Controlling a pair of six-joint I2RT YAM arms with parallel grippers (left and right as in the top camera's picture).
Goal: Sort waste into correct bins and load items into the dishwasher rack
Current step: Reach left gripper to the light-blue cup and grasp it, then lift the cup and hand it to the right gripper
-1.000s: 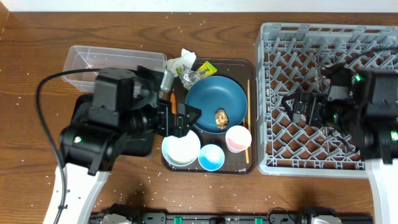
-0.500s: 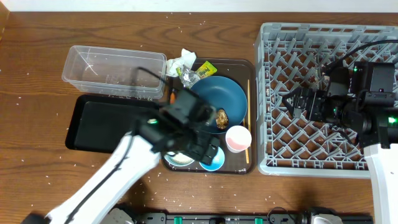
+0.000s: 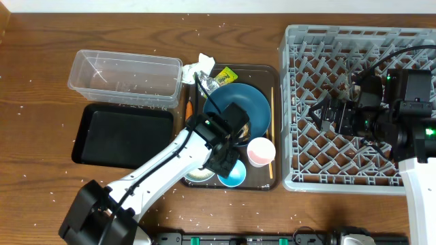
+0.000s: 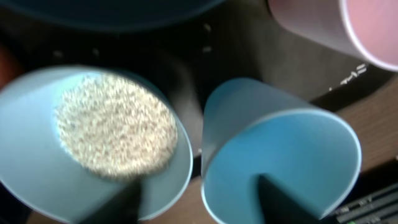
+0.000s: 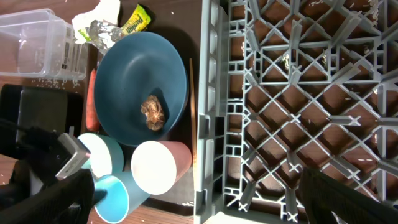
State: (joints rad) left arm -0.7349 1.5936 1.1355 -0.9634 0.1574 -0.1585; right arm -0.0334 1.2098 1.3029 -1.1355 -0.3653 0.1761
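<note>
Our left end effector (image 4: 202, 200) hangs low over the dark serving tray (image 3: 263, 179), fingers spread and holding nothing. It is just above the seam between the white bowl (image 4: 31, 174), which carries a patch of rice (image 4: 115, 124), and the light-blue cup (image 4: 292, 155). We judge the cup to be the target. It stands upright at the front of the tray, just beside the bowl and near the pink cup (image 3: 261, 151).

One finger appears to sit over the cup's mouth and the other over the bowl's rim, though both are blurred. To do this well, we should shift toward the cup until its near wall alone lies between the fingers, because a pinch taken here could catch the bowl's rim and scatter rice. Then we descend, close gently on the thin wall, and lift straight up before heading for the rack (image 3: 289, 102), clear of the pink cup.

Our right end effector (image 3: 325, 114) hovers over the rack, fingers wide apart and empty.

The blue plate (image 3: 246, 101) holds the brown lump (image 5: 154, 112).
</note>
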